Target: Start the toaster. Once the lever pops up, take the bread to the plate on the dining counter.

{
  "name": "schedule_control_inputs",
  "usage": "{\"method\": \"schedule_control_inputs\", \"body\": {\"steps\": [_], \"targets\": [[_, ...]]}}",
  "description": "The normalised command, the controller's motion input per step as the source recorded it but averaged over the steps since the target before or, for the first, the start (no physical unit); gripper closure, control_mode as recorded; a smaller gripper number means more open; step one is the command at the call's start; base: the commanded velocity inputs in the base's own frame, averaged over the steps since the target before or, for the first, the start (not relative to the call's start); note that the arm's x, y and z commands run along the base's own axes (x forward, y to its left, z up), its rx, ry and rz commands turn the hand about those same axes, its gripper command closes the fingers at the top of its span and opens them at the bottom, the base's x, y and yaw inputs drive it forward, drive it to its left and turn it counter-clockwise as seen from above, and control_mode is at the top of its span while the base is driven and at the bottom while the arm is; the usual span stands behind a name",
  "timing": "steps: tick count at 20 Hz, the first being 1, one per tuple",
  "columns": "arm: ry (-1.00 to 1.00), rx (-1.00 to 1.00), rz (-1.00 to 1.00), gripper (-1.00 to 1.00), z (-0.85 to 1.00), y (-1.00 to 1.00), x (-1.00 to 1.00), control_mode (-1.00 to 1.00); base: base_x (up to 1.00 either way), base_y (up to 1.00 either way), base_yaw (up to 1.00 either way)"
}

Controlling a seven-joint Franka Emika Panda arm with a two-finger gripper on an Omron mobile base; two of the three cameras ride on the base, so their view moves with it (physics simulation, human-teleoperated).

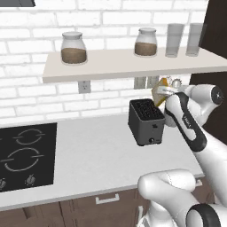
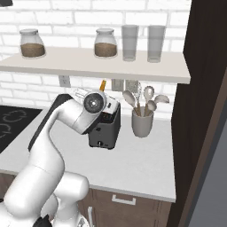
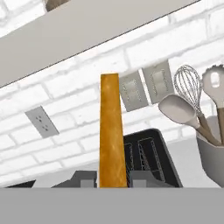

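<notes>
I have the claw point(image 3: 113, 183) clamped on the bread point(image 3: 110, 131), holding the slice edge-on in the air just above the toaster point(image 1: 146, 120) on the worktop point(image 1: 97, 155)

Golden-brown bread point(image 3: 110, 131), dark grey toaster point(image 1: 146, 120), white brick wall point(image 1: 35, 93).

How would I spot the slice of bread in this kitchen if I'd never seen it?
Find the grey counter under the wall shelf, then the dark toaster on it. Just above the toaster, the gripper pinches the bread: thin, golden-brown, the only orange-toned thing there.
</notes>
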Motion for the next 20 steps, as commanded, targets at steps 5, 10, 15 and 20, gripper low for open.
{"method": "schedule_control_inputs", "body": {"steps": [5, 10, 15, 20], "targets": [[0.06, 0.01, 0.28, 1.00, 0.43, 0.02, -0.99, -1.00, 0.00, 0.00, 0.00], [0.13, -0.02, 0.30, 1.00, 0.10, 0.31, -1.00, -1.00, 0.00, 0.00, 0.00], [0.03, -0.07, 0.14, 1.00, 0.00, 0.54, -1.00, -1.00, 0.00, 0.00, 0.00], [0.00, -0.07, 0.08, 1.00, 0.00, 0.41, -1.00, -1.00, 0.00, 0.00, 0.00]]}}
